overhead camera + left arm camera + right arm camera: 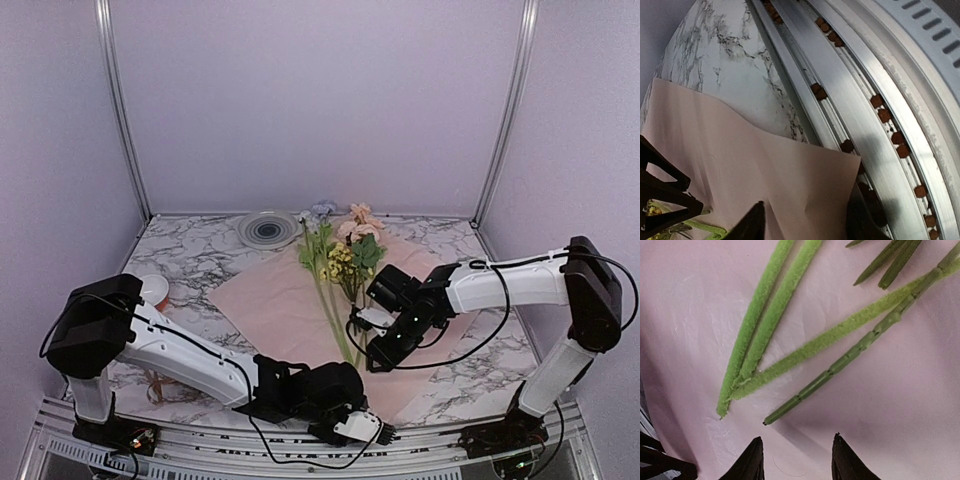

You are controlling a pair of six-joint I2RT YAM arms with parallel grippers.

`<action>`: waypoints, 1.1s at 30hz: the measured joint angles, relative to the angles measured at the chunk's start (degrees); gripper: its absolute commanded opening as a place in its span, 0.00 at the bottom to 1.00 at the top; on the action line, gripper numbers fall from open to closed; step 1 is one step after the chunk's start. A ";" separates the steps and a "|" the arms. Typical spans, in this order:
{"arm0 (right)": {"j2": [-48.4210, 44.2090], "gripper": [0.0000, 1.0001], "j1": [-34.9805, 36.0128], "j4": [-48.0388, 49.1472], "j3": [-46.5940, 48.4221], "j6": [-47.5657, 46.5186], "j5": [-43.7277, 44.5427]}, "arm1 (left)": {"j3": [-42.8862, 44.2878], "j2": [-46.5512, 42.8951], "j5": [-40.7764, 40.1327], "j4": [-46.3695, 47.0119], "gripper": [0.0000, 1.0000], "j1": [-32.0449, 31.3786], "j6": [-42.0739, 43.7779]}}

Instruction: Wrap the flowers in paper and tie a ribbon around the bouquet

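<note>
Nearest, the left hand [807,227] holds its fingers apart astride the near corner of the paper [265,300] at the edge of the bench [195,255]. Beyond, the right hand [797,462], also spread and empty, hovers just short of the stem ends. The flowers [335,265] run lengthwise away from it, blooms farthest.

The left half of the paper [260,300] lies bare, so there is open room there. Down its middle the flowers [335,265] bar the way; their stems end just ahead of the right gripper [797,440], whose fingers stand apart over bare paper. At the near corner the rail [855,100] crowds the left gripper [807,220] — little room beside it. A plate [268,229] sits at the far edge.
</note>
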 measured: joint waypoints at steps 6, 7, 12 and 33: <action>0.00 0.45 -0.42 1.42 -0.42 -0.02 -0.13 | -1.11 0.57 -0.46 1.20 0.00 -1.84 -2.38; 0.04 0.45 -0.50 1.84 -0.66 -0.02 -0.28 | -1.73 0.44 -0.42 2.14 0.00 -1.92 -2.80; 0.92 0.45 -2.84 3.30 -1.73 -0.50 -2.47 | -3.52 -0.81 -1.66 4.74 0.00 -0.07 -5.66; -8.85 0.48 -10.47 10.73 -2.51 -0.42 -14.32 | -2.25 -7.13 26.05 5.44 0.00 19.30 -23.12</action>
